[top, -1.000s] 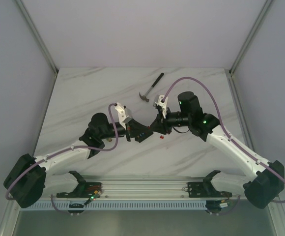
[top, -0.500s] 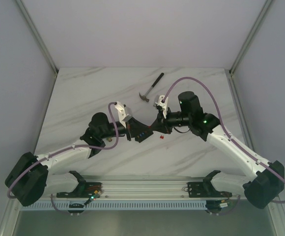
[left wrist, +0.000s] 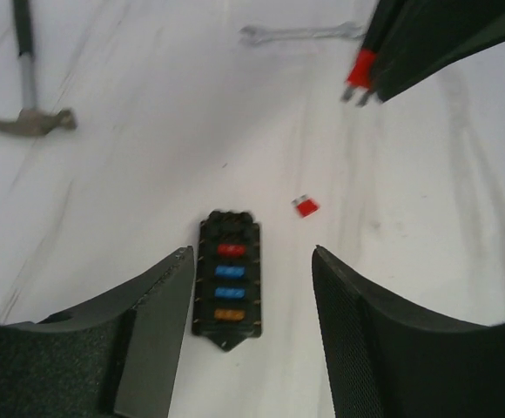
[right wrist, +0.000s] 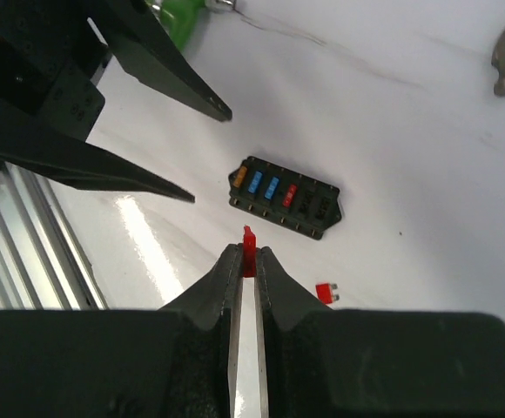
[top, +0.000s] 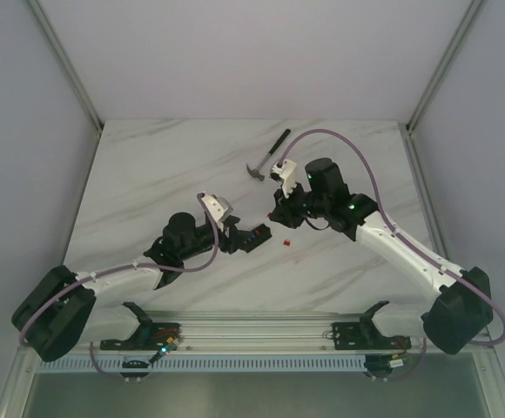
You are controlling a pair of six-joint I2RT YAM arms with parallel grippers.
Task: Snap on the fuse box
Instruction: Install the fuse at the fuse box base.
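We found the fuse box lying flat between the left gripper's spread jaws, touching neither; near it the right gripper clenched a red fuse (a loose fuse lay just beside the box).

Robotics lab test cell: white marble-patterned tabletop, plain grey enclosure walls, aluminium mounting rail at 6 o'clock.

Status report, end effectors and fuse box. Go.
Left end effector open over small black rectangular plastic fuse box. Right end effector shut on small red plastic fuse. Box flat on white marbled table; second loose red fuse beside it, apart.
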